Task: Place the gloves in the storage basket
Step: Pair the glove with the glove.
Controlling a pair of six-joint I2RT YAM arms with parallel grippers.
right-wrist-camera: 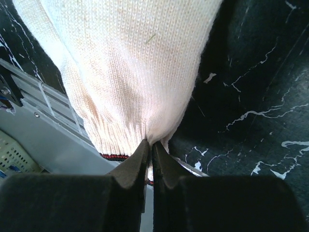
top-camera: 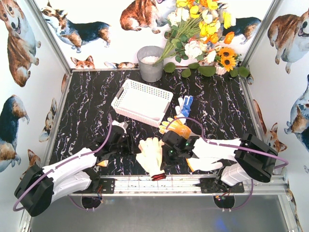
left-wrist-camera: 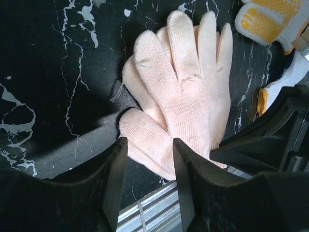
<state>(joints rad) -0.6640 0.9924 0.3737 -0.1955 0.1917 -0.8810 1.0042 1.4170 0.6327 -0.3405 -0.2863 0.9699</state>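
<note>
A cream glove with a red cuff (top-camera: 150, 153) lies flat near the table's front edge, fingers pointing away. My right gripper (top-camera: 163, 163) is shut on its cuff edge, which shows in the right wrist view (right-wrist-camera: 150, 147) pinched between the jaws. My left gripper (top-camera: 131, 145) is open beside the glove's thumb. In the left wrist view (left-wrist-camera: 149, 150) the thumb (left-wrist-camera: 145, 140) lies between the jaws, untouched. A yellow-orange glove (top-camera: 176, 126) and a white glove with a blue palm (top-camera: 185, 104) lie further back. The white lattice storage basket (top-camera: 126, 88) holds nothing I can see.
A round grey bucket (top-camera: 150, 63) and a bunch of flowers (top-camera: 203, 29) stand at the back. The metal front rail (top-camera: 159, 184) runs just under the glove's cuff. The yellow-dotted glove (left-wrist-camera: 270, 19) shows at the top right of the left wrist view.
</note>
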